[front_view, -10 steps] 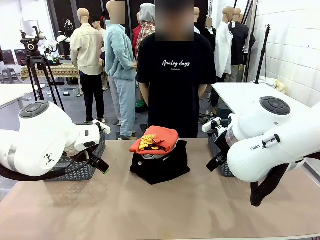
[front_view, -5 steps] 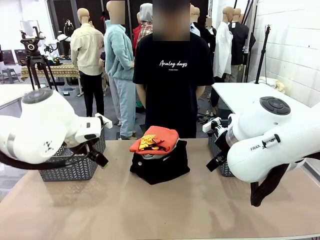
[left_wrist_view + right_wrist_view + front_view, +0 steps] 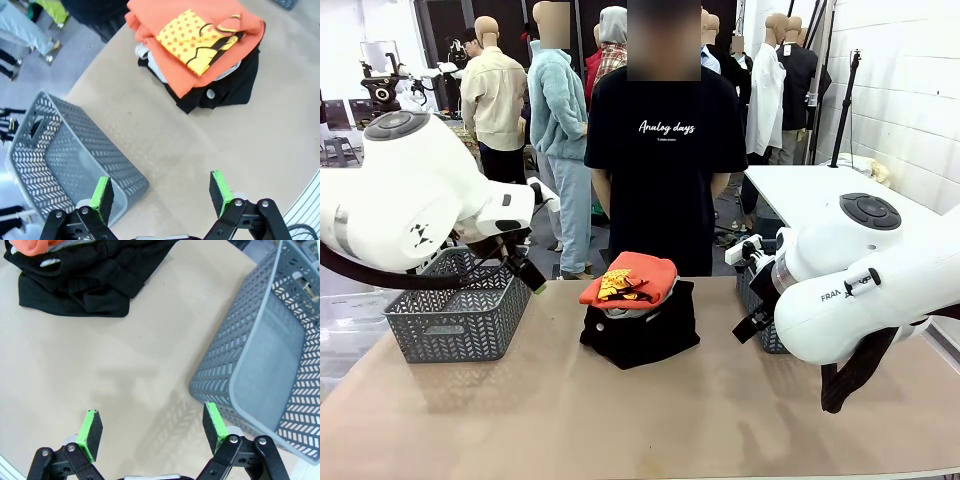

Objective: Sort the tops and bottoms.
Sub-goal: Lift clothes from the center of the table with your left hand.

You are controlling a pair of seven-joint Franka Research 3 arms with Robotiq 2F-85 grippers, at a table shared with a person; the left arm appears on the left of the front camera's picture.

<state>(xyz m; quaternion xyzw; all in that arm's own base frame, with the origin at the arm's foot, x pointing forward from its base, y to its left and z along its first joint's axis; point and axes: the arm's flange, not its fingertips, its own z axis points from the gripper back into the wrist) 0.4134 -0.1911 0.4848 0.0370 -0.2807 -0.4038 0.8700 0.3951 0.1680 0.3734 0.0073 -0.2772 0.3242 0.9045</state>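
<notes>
Left gripper (image 3: 161, 194): fingers spread wide, nothing between the green pads. In the front view it hung clear above the table (image 3: 650, 420), over the near right corner of the left basket (image 3: 455, 322).

Left wrist view: looked down on bare table between that basket and the clothes stack. One pad overlapped the basket's corner in the picture. Contact could not be confirmed.

Right gripper (image 3: 153, 429): fingers spread wide, empty. It was held over bare table just beside the right basket (image 3: 270, 355), with the stack farther off.

Red-orange top (image 3: 645, 270): folded, uppermost on the stack. Its yellow patch (image 3: 197, 40), dotted in orange, faced up.

Pale grey top (image 3: 151, 68): directly beneath the red-orange one. Only its edge showed, at the stack's side.

Black bottoms (image 3: 640, 332): at the base of the stack, resting on the table. One carried a small white button (image 3: 210, 93). The number of black pieces could not be determined.

Stack position: mid-table towards the far edge, between the two baskets and apart from both, directly before the person (image 3: 665, 150).

Left basket: grey mesh, upright. No garment was seen in the visible interior.

Right basket: grey mesh, upright. No garment was seen in the visible interior.

Person: stood at the far side in a black T-shirt with white script. The hands were out of sight.
</notes>
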